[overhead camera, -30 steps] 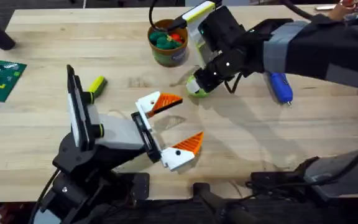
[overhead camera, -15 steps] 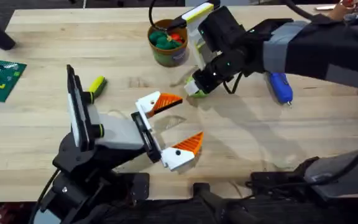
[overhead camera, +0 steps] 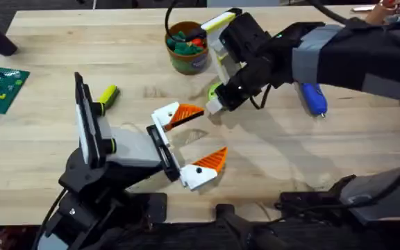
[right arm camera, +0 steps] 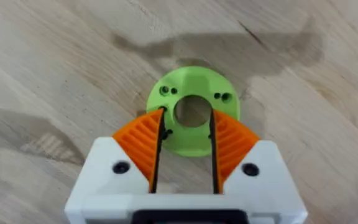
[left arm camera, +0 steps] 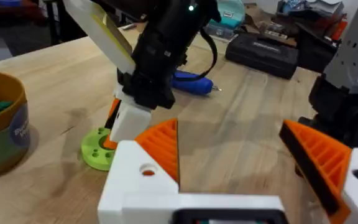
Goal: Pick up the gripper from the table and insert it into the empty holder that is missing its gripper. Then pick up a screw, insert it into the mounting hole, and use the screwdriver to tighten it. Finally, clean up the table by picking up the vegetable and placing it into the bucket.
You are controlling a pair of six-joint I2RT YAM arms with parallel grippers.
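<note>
Two orange ribbed pads (right arm camera: 143, 144) of the right gripper (right arm camera: 186, 146) are set narrowly apart over the near rim of the vegetable (right arm camera: 193, 111), apparently to pinch it; a firm grip cannot be confirmed. The vegetable is laid flat on the table (overhead camera: 82, 48), near the bucket (overhead camera: 187, 47). The left gripper (overhead camera: 194, 142) is held spread wide, empty, just beside. The screwdriver (overhead camera: 312, 97) is left beyond.

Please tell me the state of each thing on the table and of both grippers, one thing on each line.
vegetable: flat on the table, not lifted
bucket: upright, toys inside
screwdriver: lying on its side
right gripper: narrowly open, tips on the vegetable
left gripper: wide open, empty
</note>
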